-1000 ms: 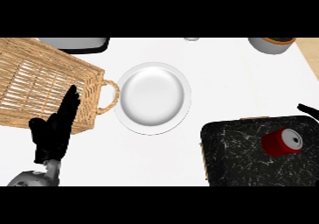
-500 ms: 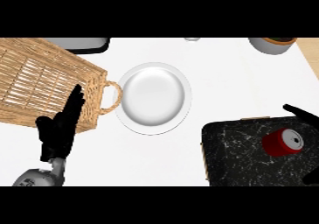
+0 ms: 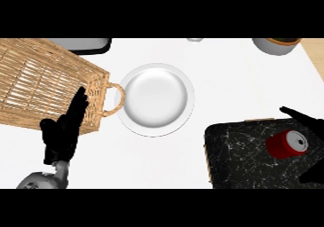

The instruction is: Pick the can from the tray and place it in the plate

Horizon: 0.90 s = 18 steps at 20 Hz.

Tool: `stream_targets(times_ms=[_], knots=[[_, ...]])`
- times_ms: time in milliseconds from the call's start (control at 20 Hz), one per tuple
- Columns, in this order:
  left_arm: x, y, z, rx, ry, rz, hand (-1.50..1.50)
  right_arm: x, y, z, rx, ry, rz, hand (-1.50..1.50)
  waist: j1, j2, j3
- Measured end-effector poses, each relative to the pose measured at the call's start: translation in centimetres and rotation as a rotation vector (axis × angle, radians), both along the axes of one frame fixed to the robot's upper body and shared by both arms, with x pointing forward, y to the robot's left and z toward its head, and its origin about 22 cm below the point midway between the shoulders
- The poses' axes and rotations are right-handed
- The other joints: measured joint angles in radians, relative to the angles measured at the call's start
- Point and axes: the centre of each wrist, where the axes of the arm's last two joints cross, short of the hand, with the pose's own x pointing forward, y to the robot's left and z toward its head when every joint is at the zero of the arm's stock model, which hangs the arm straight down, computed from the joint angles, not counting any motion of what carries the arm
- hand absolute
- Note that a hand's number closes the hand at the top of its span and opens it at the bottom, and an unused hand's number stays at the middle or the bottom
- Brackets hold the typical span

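The red can (image 3: 287, 144) stood upright on the black marbled tray (image 3: 246, 164), toward the tray's right part, its silver top facing up. The tray sat at the lower right of the white bench (image 3: 249, 84). The right robot hand (image 3: 307, 119) showed at the right edge, spread open: one finger reached in above the can and another dark part showed below it, with the can between them and no contact visible. It held nothing. The white plate (image 3: 156, 99) stood at the bench's middle, up and left of the tray, apart from it. A wicker basket (image 3: 40, 86) lay left of the plate, its handle at the plate's rim. The left robot hand (image 3: 62, 133) rested open, fingers straight up, over the basket's lower right corner, holding nothing.
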Motion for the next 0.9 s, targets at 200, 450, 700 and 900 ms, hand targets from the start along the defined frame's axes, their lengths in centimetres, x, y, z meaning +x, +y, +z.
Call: stream_targets(times_ms=[200, 450, 700, 900], knots=[[-0.2, 0.3, -0.1, 0.002, -0.005, -0.004, 0.0, 0.2, 0.4, -0.8, 0.0, 0.008, -0.003, -1.5, -0.001, -0.001, 0.0], [-0.1, 0.2, -0.1, 0.001, -0.008, 0.005, 0.0, 0.2, 0.5, -1.7, -0.01, 0.027, 0.009, 1.5, -0.002, 0.0, 0.0], [0.2, 0.1, -0.1, -0.003, 0.002, 0.002, 0.0, 0.7, 0.6, -2.6, -0.04, -0.027, 0.05, 1.5, -0.001, -0.001, 0.0], [-0.1, 0.1, -0.1, -0.002, 0.001, 0.001, 0.0, 1.0, 0.5, -2.4, -0.056, -0.076, 0.058, 1.5, -0.002, -0.001, 0.0]])
